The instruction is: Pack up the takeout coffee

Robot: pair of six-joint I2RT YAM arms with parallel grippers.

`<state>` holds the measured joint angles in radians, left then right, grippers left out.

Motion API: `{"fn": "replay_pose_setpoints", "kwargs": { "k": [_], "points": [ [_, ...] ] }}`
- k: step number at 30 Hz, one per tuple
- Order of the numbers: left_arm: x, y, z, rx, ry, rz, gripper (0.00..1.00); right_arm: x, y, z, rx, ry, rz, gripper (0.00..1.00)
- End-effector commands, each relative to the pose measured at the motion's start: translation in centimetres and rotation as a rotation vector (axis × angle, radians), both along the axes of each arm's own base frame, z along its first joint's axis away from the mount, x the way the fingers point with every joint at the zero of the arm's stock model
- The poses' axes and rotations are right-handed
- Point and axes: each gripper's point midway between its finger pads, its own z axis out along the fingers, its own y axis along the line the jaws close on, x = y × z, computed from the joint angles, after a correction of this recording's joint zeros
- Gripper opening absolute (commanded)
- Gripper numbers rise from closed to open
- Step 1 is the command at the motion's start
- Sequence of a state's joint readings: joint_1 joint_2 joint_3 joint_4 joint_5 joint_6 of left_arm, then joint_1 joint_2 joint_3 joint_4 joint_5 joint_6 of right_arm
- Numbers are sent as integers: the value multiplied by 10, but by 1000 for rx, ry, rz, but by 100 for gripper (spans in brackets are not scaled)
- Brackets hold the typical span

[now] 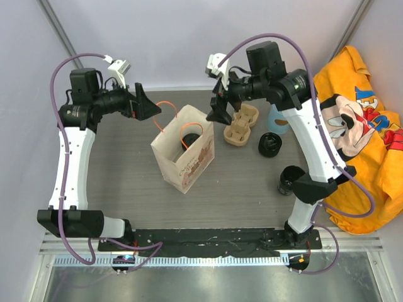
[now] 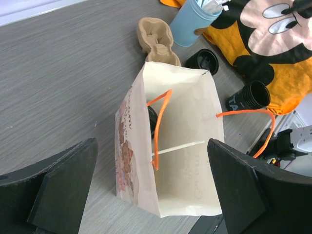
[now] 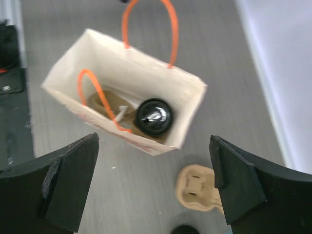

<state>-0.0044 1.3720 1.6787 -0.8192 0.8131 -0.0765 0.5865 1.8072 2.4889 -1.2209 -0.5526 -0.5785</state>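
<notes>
Grey table (image 1: 126, 170) under everything. Orange cartoon shirt (image 1: 365, 126) heaped at its right edge. Paper bag (image 1: 186, 163) with orange handles, upright mid-table, mouth open. My left gripper (image 1: 150, 104) hangs off bag's far-left side, jaws spread full, nothing in them. My right gripper (image 1: 220, 108) by bag's far-right side, equally wide, gripping nothing. Cardboard carrier (image 1: 242, 124) just right of bag. Blue cup (image 1: 277, 119) to the right of it. Two black cups (image 1: 269, 145) (image 1: 291, 178) also to the right. Takeout coffee (image 3: 153, 117) down inside bag, on brown cardboard at bottom.
</notes>
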Motion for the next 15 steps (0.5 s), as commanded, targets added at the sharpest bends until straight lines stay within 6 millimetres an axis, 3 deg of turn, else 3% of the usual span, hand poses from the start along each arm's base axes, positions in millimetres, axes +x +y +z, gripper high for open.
{"fn": "replay_pose_setpoints", "kwargs": {
  "k": [1, 7, 8, 15],
  "points": [
    [-1, -18, 23, -23, -70, -65, 100, -36, 12, 0, 55, 44, 170, 99],
    [1, -29, 15, -6, -66, -103, 100, -40, -4, -8, 69, 76, 163, 99],
    [2, -31, 14, -2, -67, -109, 100, -38, -6, -18, 62, 100, 161, 99],
    [7, -37, 4, 14, -54, -113, 100, -33, 7, -41, 94, 168, 189, 98]
  ]
}}
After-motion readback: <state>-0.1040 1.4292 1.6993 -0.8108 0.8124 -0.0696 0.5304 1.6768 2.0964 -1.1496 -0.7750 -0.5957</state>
